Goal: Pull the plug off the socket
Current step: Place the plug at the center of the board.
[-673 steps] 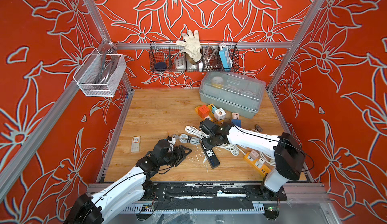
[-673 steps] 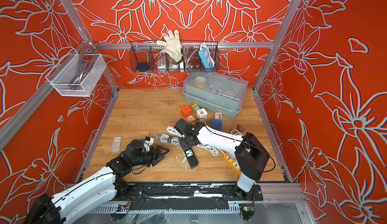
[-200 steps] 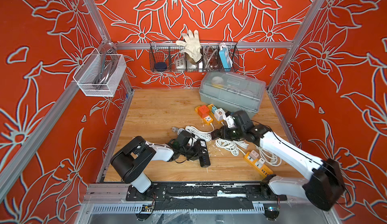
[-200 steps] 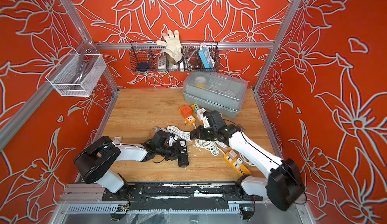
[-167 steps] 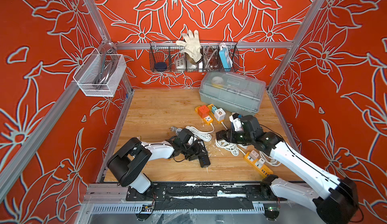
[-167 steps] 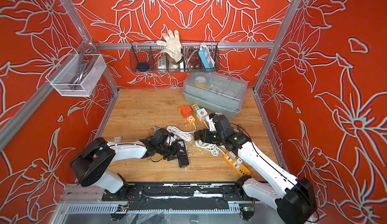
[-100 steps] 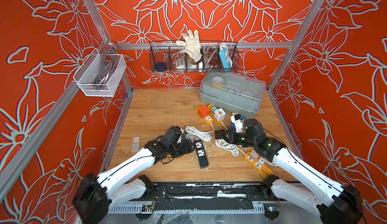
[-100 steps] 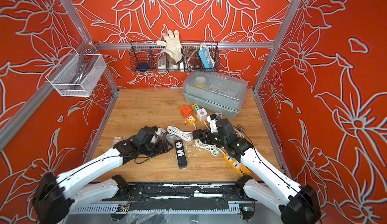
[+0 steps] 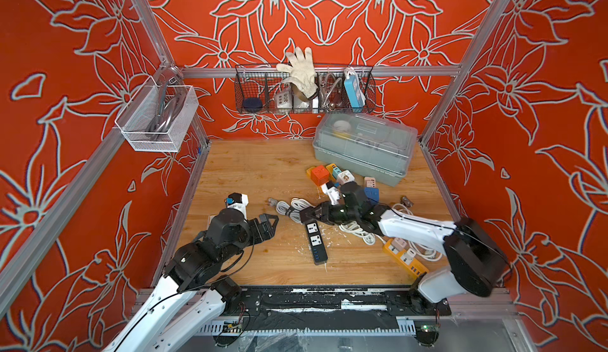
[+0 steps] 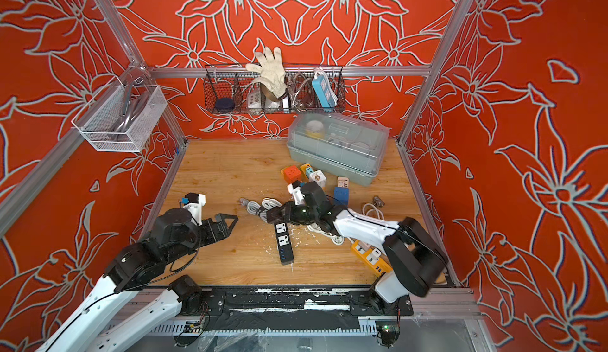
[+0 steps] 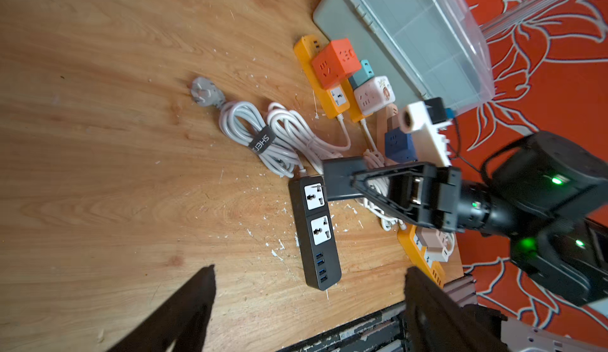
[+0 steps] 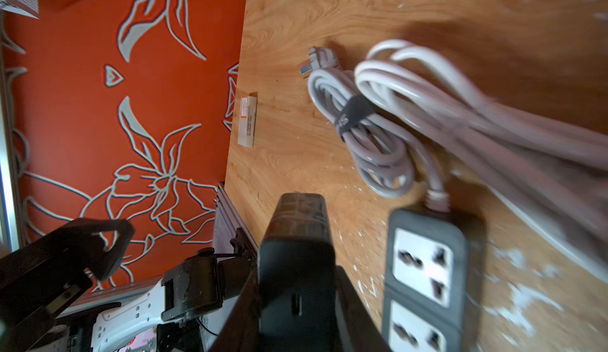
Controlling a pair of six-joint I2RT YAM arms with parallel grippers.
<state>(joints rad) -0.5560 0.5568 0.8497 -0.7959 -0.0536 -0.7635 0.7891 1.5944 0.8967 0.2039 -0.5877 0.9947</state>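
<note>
While flat, power strip (image 9: pixel 316 242) lengthwise, USB-end frontward.

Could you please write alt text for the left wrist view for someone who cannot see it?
The right gripper is shut on a dark plug by the cable end of a black power strip, whose two white sockets stand empty. Bundled white cable, coloured cube sockets and a lidded grey box lie beyond.
</note>
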